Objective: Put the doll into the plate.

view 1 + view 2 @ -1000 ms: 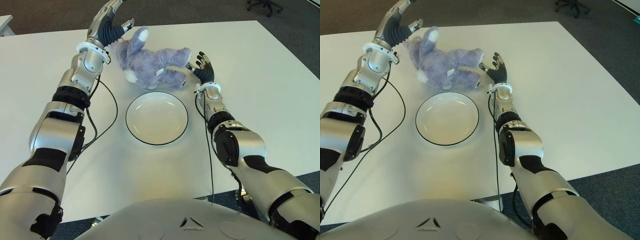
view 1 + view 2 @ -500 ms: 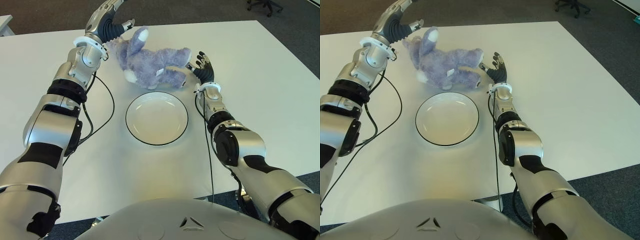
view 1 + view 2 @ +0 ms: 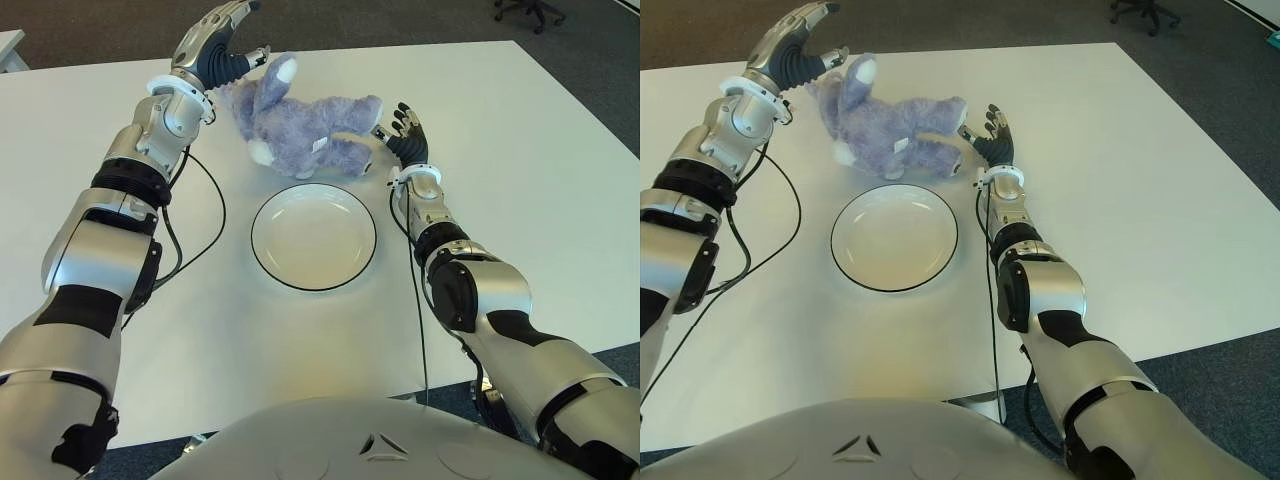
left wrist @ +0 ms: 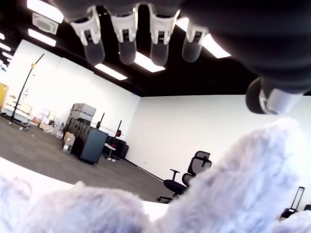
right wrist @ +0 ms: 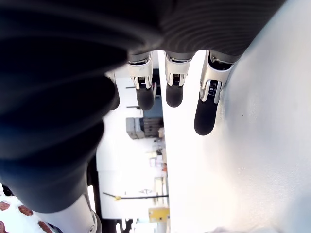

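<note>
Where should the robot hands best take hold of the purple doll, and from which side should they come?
Probably the two ends, one from each side. The doll lies lengthwise across the table, behind the plate. The left robot hand, fingers spread, is beside the head; the right robot hand, open, is beside the legs. The body looks too wide for one hand.

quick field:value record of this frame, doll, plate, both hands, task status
doll: purple plush lying on its side on the white table, beyond the plate, not in it
plate: white with dark rim, empty, centre of table, apart from doll
left hand: raised at the doll's head end, fingers spread, nothing held
right hand: at the doll's feet end, fingers open, nothing held
contact: cannot tell if either hand touches the doll
task status: doll not yet grasped or lifted
</note>
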Controlling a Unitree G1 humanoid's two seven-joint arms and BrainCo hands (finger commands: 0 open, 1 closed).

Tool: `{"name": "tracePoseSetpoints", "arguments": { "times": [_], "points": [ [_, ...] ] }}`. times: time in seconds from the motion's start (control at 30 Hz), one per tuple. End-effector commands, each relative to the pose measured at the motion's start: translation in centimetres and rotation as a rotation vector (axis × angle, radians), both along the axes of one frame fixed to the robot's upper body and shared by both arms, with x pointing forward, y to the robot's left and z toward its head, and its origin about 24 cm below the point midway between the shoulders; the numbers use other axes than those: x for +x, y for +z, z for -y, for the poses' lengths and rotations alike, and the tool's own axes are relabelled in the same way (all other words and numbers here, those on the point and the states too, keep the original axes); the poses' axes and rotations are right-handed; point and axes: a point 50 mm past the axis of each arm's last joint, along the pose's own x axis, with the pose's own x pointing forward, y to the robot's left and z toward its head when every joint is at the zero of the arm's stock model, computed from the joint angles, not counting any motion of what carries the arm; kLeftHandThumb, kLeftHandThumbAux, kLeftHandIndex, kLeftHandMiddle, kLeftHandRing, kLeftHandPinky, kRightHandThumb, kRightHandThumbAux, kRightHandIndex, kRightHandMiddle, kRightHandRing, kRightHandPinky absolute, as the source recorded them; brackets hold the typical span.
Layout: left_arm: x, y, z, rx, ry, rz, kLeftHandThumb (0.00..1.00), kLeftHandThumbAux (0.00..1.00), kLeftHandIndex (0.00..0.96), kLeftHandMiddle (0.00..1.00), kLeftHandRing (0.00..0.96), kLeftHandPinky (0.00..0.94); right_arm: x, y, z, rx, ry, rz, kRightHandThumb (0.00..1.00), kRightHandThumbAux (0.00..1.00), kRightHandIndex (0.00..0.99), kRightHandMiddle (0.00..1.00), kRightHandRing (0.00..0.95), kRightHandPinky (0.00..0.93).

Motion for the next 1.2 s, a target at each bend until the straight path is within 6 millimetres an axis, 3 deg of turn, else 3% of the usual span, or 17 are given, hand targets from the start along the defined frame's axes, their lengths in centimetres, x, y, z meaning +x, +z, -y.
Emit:
{"name": "tracePoseSetpoints", "arguments": {
  "times": [0.03, 0.4, 0.67, 0.9, 1.2],
  "points": [
    [-0.3, -0.3, 0.1, 0.058, -0.022, 0.005, 0.426, 0.289, 0.056, 0.086, 0.062, 0.037, -1.6, -3.7, -0.1, -0.001, 0.000, -0.169, 0.221, 0.807, 0.040, 0.000, 0.000, 0.000],
    [-1.5, -0.9, 0.5, 0.080, -0.085, 0.040, 0.369, 0.265, 0.053, 0.086, 0.071, 0.057, -1.6, -3.7, -0.2, 0.000, -0.001, -0.171, 0.204, 0.818, 0.043, 0.000, 0.000, 0.000],
    [-2.5, -1.5, 0.8, 0.068, -0.164, 0.091, 0.375, 0.286, 0.030, 0.106, 0.098, 0.137, -1.6, -3.7, -0.2, -0.005, -0.001, -0.171, 0.206, 0.813, 0.045, 0.000, 0.000, 0.000],
    [-3.1, -1.6, 0.8, 0.054, -0.194, 0.072, 0.330, 0.276, 0.000, 0.098, 0.097, 0.069, -1.6, -3.7, -0.2, -0.008, 0.004, -0.169, 0.214, 0.800, 0.038, 0.000, 0.000, 0.000],
    [-4.0, -1.2, 0.8, 0.051, -0.217, 0.076, 0.317, 0.263, 0.000, 0.058, 0.064, 0.046, -1.6, -3.7, -0.3, -0.011, 0.009, -0.167, 0.238, 0.798, 0.033, 0.000, 0.000, 0.000]
  ]
}}
